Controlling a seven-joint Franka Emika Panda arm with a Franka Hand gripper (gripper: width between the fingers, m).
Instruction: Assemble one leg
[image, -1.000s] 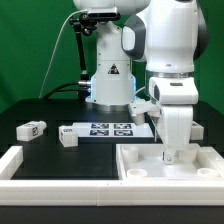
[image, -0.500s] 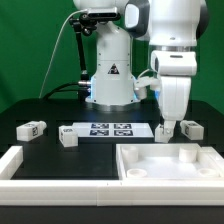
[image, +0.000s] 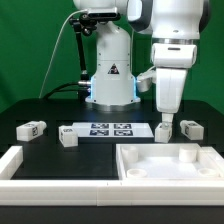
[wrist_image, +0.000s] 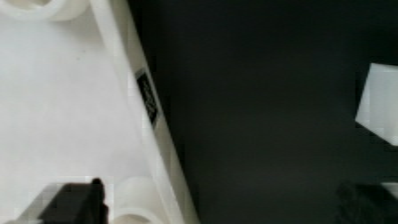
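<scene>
The gripper (image: 163, 127) hangs open and empty above the black table, just behind the back rim of the large white square piece (image: 140, 160). In the wrist view its fingers (wrist_image: 71, 205) stand wide apart with nothing between them, and the square piece's rim (wrist_image: 125, 90) runs below. No leg stands upright inside the square piece. Four legs lie on the table: one at the far left (image: 31, 128), one on each side of the marker board (image: 68, 138), and one to the right of the gripper (image: 192, 128).
The marker board (image: 108, 129) lies on the table between the legs, in front of the robot base (image: 110, 80). A white raised border (image: 20, 160) runs along the table's left and front edges. A white edge (wrist_image: 377, 100) shows in the wrist view.
The gripper has risen out of the square piece and moved back.
</scene>
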